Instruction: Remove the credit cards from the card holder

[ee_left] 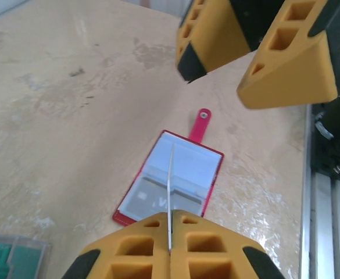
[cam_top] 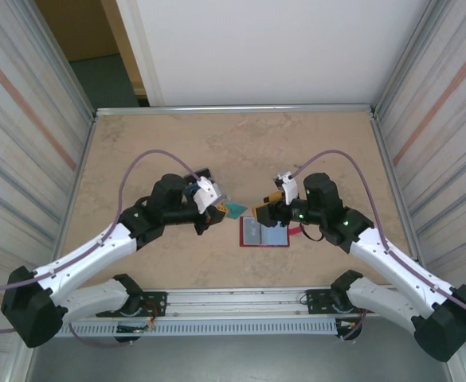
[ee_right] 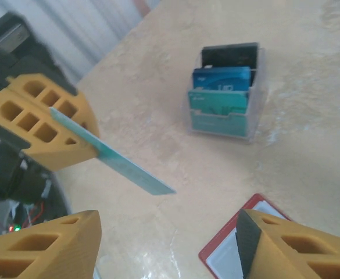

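Left wrist: left pincer (ee_left: 170, 224) clamps a card (ee_left: 171, 180) (print unreadable); right pincer (ee_left: 215, 84) gapes empty.

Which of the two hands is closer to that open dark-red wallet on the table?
Right. The right hand hovers open over the far edge of the dark-red card holder; the left hand, shut on a pale teal card, is off to its left.
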